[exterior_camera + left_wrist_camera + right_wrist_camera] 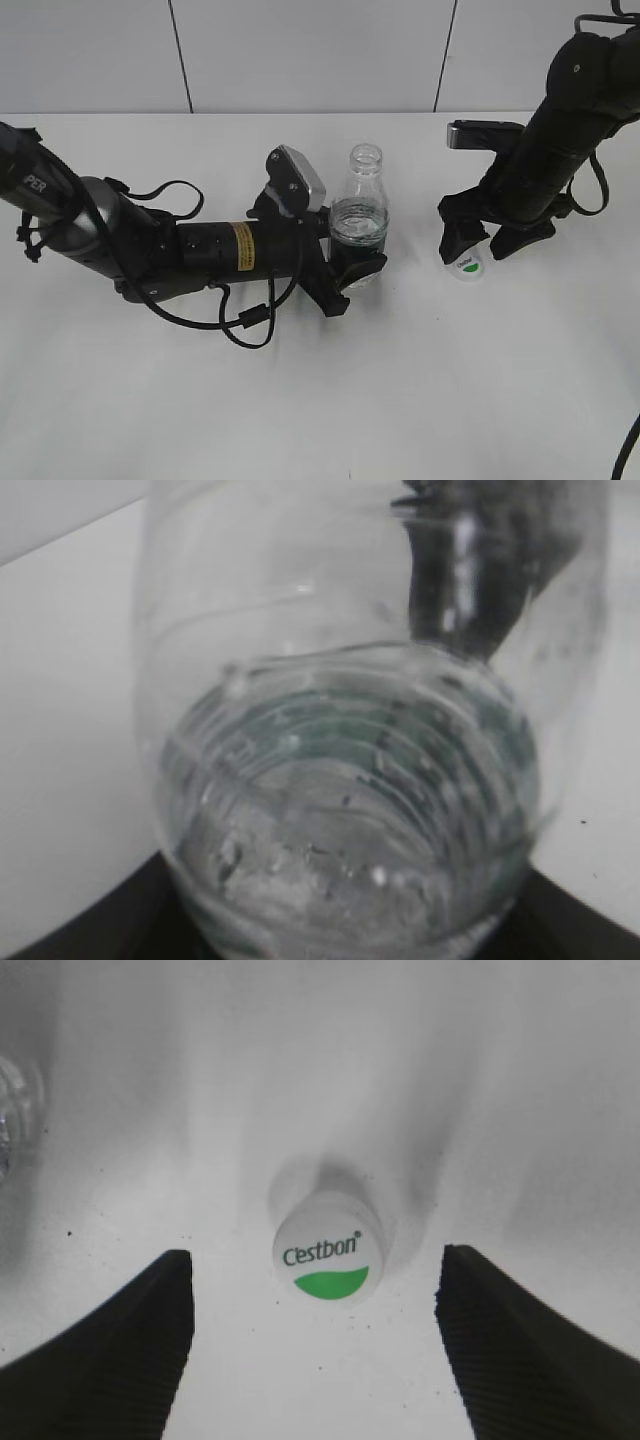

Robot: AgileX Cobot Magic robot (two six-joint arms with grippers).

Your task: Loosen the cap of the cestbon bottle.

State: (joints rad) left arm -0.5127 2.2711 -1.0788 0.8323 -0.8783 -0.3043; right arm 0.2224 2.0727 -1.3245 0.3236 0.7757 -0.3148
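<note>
The cestbon bottle [360, 215] stands upright on the white table with its neck bare and uncapped. My left gripper [352, 272] is shut on its lower body. In the left wrist view the bottle [350, 810] fills the frame. The white and green cap [469, 266] lies on the table, right of the bottle. My right gripper [478, 245] is open just above it, fingers on either side. In the right wrist view the cap [328, 1250] sits apart from the two open fingers [315, 1280], its printed top facing up.
The white table [400, 400] extends all round. A pale wall [300, 50] stands behind the table's far edge. A black cable [240, 325] loops under the left arm.
</note>
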